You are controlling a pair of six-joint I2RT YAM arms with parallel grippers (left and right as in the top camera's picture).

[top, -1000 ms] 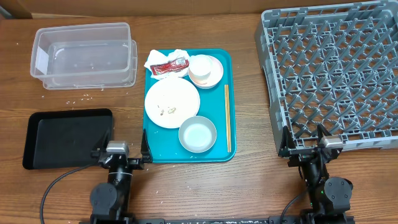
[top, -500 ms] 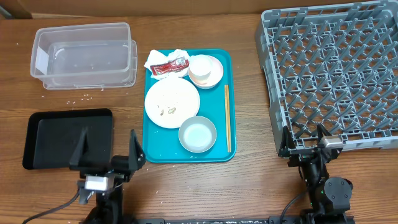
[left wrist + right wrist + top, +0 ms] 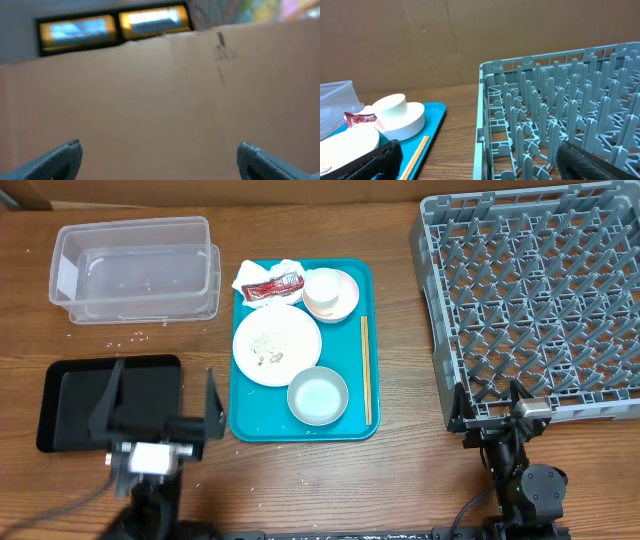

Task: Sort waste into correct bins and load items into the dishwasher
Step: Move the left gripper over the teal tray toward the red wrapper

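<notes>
Underneath: brown wood-grain table (image 3: 405,470), with loose white grains (image 3: 130,338) scattered at centre left.
Room: plain cardboard wall (image 3: 420,40) behind the table, blurred in the left wrist view.
Lower left: shallow black rectangular tray (image 3: 68,408); left gripper (image 3: 165,368) over its right side, jaws spread wide, holding nothing.
Upper left: clear plastic rectangular tub (image 3: 134,222).
Centre: teal serving tray (image 3: 342,348) carrying crumpled white napkin (image 3: 262,272), red-and-white sachet (image 3: 272,286), round white plate (image 3: 285,330), small white cup (image 3: 326,284) on pink saucer (image 3: 345,302), pale bowl (image 3: 318,396), wooden chopsticks (image 3: 365,370).
Right: grey pegged plastic dish rack (image 3: 530,290).
Lower right: right gripper (image 3: 487,392) at the rack's near corner, jaws wide apart, gripping nothing.
</notes>
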